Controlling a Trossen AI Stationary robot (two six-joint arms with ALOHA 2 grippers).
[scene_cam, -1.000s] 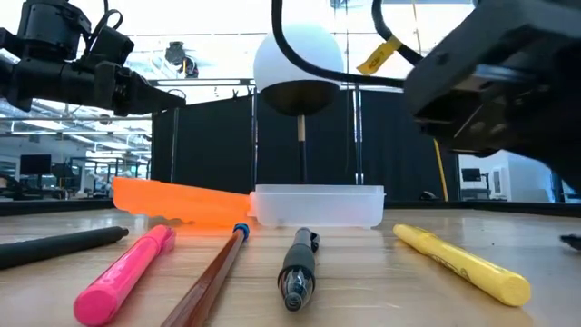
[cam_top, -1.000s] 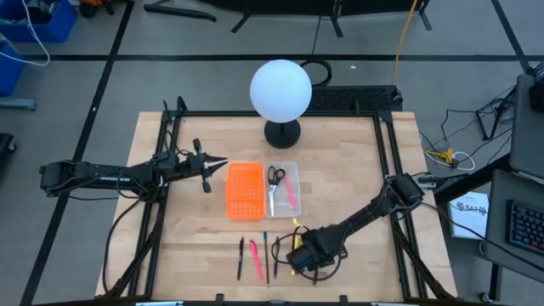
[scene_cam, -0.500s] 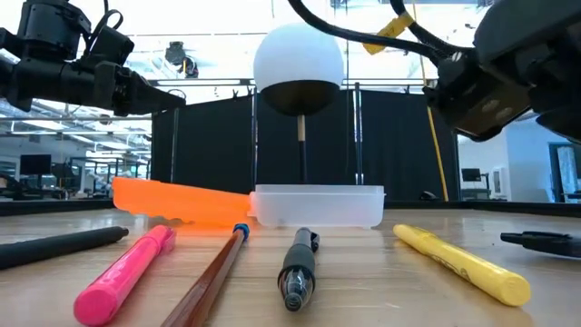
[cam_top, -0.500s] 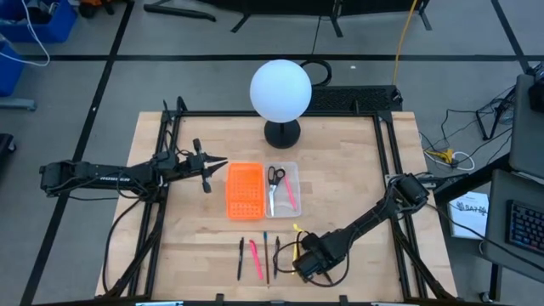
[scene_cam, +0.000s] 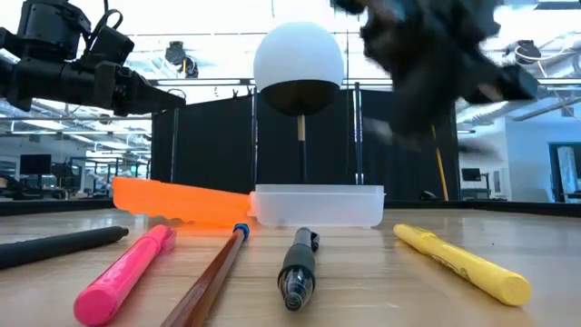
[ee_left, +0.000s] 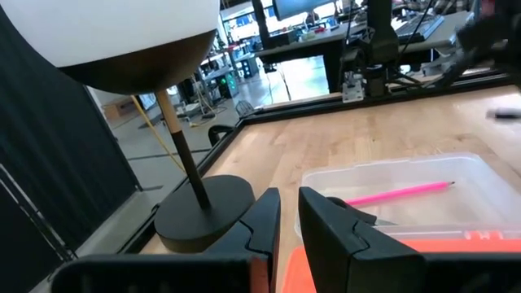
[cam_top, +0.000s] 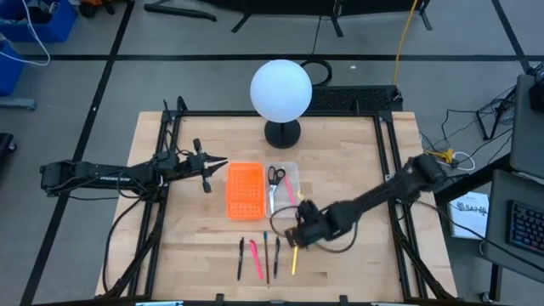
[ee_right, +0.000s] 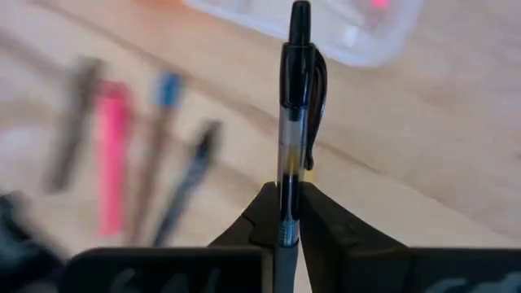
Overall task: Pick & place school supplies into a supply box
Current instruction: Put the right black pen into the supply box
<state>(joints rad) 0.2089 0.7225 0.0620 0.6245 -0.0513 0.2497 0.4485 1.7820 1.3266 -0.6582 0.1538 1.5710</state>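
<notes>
The supply box [cam_top: 283, 189], a shallow clear tray, lies mid-table with black-handled scissors [cam_top: 274, 177] and a pink pen [cam_top: 290, 192] in it. My right gripper [cam_top: 299, 231], just near-side of the box, is above the table and shut on a black pen with a clear barrel [ee_right: 293, 98]. On the wood near the front edge lie a black pen [cam_top: 240, 257], a pink marker [cam_top: 253, 259], a blue-tipped pencil [cam_top: 265, 255], another black pen [cam_top: 276, 253] and a yellow highlighter [cam_top: 294, 259]. My left gripper [ee_left: 288, 220] waits at the far left of the box, narrowly open, holding nothing. My right gripper pinches the pen's barrel [ee_right: 287, 195] between its two fingers, toward the end away from the clip. The pen runs along the fingers, not across them, and its clip end [ee_right: 303, 32] sticks out past the fingertips. It is lifted clear of the table.
An orange perforated piece [cam_top: 244, 190] lies against the box's left side. A lamp with a white globe [cam_top: 280, 89] stands on a dark base [cam_top: 282, 133] at the far middle. Bare wood lies right of the box and at the table's near left.
My right gripper has taken up the black pen that lay on the table at the near right half a second ago. It has risen and gone toward the box, turning as it went. The other pens have stayed in place.
</notes>
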